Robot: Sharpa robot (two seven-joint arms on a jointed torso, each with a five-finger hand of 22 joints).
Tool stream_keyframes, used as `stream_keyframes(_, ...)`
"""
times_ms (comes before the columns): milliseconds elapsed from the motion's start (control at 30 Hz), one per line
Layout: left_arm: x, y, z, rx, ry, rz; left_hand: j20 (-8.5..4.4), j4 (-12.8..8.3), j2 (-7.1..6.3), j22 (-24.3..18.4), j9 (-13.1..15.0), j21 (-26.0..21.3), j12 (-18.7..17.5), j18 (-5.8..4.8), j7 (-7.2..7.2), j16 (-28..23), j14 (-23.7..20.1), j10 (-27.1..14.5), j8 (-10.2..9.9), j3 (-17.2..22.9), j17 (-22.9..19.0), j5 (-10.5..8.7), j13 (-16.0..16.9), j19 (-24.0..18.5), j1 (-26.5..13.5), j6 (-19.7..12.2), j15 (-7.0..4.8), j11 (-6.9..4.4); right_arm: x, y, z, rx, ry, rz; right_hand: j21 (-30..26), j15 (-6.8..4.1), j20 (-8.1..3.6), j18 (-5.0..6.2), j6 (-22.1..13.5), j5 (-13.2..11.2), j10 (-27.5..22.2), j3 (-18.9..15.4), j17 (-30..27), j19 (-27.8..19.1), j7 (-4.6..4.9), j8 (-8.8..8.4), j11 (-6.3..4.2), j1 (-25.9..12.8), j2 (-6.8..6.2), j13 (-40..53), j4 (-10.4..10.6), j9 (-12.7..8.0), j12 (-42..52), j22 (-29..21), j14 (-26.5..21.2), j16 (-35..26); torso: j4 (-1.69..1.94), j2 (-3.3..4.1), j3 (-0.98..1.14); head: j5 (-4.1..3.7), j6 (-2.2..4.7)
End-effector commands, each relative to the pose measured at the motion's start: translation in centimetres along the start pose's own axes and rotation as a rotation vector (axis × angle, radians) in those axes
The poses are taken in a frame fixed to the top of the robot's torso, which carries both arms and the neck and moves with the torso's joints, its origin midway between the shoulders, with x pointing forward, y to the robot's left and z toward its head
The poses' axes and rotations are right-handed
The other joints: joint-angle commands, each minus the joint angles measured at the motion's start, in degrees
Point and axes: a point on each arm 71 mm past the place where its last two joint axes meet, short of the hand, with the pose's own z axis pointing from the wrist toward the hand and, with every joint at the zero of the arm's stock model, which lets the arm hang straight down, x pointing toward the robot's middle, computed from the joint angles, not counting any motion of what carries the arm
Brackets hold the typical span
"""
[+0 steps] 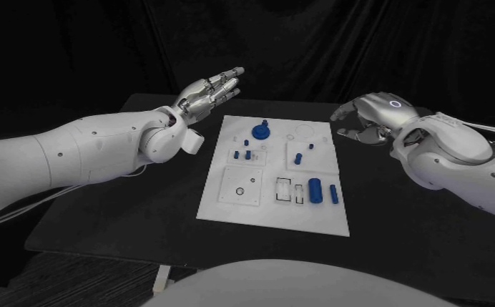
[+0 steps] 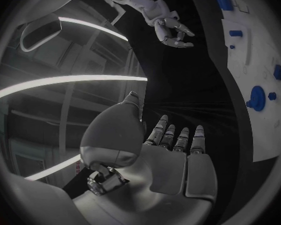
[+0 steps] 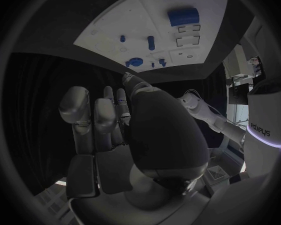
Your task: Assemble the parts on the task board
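Left hand [image 1: 212, 91] raised off the board's far-left corner, fingers straight and apart, holding nothing | right hand [image 1: 363, 117] just off the far-right edge, fingers loosely curled, holding nothing | task board [image 1: 232, 207] mid-table between the hands | blue parts [image 1: 315, 189] spread across it, round part [image 1: 261, 132] at the far end | black table [image 1: 124, 214] beneath

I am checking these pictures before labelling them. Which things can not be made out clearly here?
- Small blue parts on the task board, head view: too small to tell their shapes.
- Right hand, head view: the fingers curl under, so the palm is hidden by the hand itself.
- Task board in the left wrist view: cut off by the circle's rim.
- Left hand: open, nothing hidden.
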Motion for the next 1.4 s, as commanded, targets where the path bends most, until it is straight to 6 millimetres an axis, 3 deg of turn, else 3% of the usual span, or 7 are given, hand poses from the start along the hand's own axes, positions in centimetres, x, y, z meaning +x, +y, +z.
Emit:
stream_keyframes(33,-0.3,-1.4,-0.5,0.235,-0.052,-0.159,-1.17,0.2,0.7,-0.8,-0.6,-0.7,1.3,-1.63,-0.19,-0.6,0.0,-0.5,-0.5,-3.5,-0.4,1.47,-0.4,-0.3,0.9,1.3,-1.53,-0.37,1.1,0.1,0.6,-0.014,0.08,-0.088,-1.2,-0.01,-0.2,-0.24,0.2,0.1,-0.6,1.7,-0.6,-0.4,0.21,-1.12,-0.15,-1.1,-0.72,-0.9,0.4,-0.8,-0.8,6.2,-0.1,-0.6,0.44,-0.48,-0.37,-0.71,0.0)
stream_keyframes(167,-0.2,-1.1,-0.8,0.23,-0.045,-0.178,-1.71,0.2,3.28,0.6,-0.6,-0.6,2.2,-3.19,0.72,-0.6,0.0,-0.8,-0.6,-4.3,-0.4,5.71,-0.4,-0.2,2.7,1.6,-0.78,0.6,2.2,0.4,1.7,-0.011,0.133,-0.053,-2.8,-0.03,-0.23,-0.02,0.3,2.4,-2.7,2.3,-1.6,-1.0,0.52,-2.07,-0.24,-1.2,-0.85,-1.8,-0.3,-1.4,-1.3,5.9,-0.8,-1.3,0.32,-0.42,-0.71,-0.73,0.0)
stream_keyframes(367,0.1,-0.7,-1.4,0.219,-0.036,-0.202,-1.72,0.2,3.95,-1.0,-0.7,-0.7,2.3,-3.49,0.65,-0.6,0.0,-1.1,-0.7,-5.1,-0.4,5.97,-0.5,-0.2,3.3,1.1,-0.35,0.67,3.7,0.9,3.3,-0.022,0.215,-0.038,-5.8,0.09,-0.13,0.39,-1.4,3.1,-6.6,2.6,-2.8,-2.5,1.01,-3.7,-0.31,-0.7,-0.67,-2.5,-1.8,-2.2,-1.5,5.5,-2.4,-2.2,0.77,-0.41,-1.23,-1.13,0.0)
stream_keyframes(533,0.1,-0.5,-1.8,0.211,-0.032,-0.204,-1.61,0.2,4.22,-1.0,-0.7,-0.7,2.5,-3.44,0.54,-0.6,0.0,-1.2,-0.7,-5.5,-0.4,6.22,-0.5,-0.2,3.7,1.0,-0.31,0.66,4.6,1.2,4.2,-0.023,0.274,-0.032,-5.5,0.19,-0.05,0.3,-1.3,3.8,-5.4,3.0,-2.5,-2.4,0.81,-3.98,-0.14,-1.4,0.07,-2.2,-2.2,-2.4,0.4,5.9,-2.5,-1.8,1.12,-0.26,-1.3,-1.86,0.0)
stream_keyframes(733,0.1,-0.5,-2.1,0.205,-0.023,-0.202,-0.47,0.0,5.23,-0.6,-0.7,-0.7,3.2,-3.26,0.87,-0.6,0.0,-1.3,-0.7,-6.4,-0.4,8.0,-0.4,-0.2,5.2,0.7,0.65,1.47,5.6,1.1,4.7,-0.004,0.323,-0.004,-5.0,0.41,0.08,0.19,-0.5,7.8,-4.7,4.6,-1.6,-2.0,1.44,-3.94,0.32,-2.1,0.3,-2.1,-3.3,-2.3,2.1,6.5,-2.2,-0.9,1.35,-0.34,-1.42,-2.29,0.0)
stream_keyframes(1167,0.1,-0.6,-2.5,0.201,-0.019,-0.205,1.51,0.0,5.91,-0.3,-0.7,-0.6,4.0,-2.6,0.9,-0.6,0.0,-1.5,-0.7,-7.2,-0.4,10.61,-0.4,-0.1,7.1,0.7,1.71,2.44,7.5,1.1,5.3,0.004,0.354,0.013,-4.7,0.52,0.23,0.15,0.3,5.4,-4.5,5.3,-1.4,-1.8,1.79,-3.76,0.39,-3.1,0.45,-2.3,-3.8,-2.1,3.0,6.8,-2.2,-0.6,1.41,-0.24,-1.47,-2.01,0.0)
stream_keyframes(1400,-0.1,-0.7,-2.9,0.199,-0.023,-0.204,2.67,-0.2,6.24,0.0,-0.7,-0.6,4.4,-2.02,1.01,-0.6,0.0,-1.5,-0.7,-7.4,-0.4,11.98,-0.4,-0.1,8.2,0.8,2.19,3.16,7.9,1.2,5.6,0.004,0.344,0.013,-4.9,0.53,0.24,0.18,0.5,7.7,-4.8,6.3,-1.6,-1.9,1.94,-3.83,0.47,-2.9,0.56,-2.6,-4.8,-2.0,3.4,6.9,-2.4,-0.7,1.9,0.3,-1.91,-2.44,0.0)
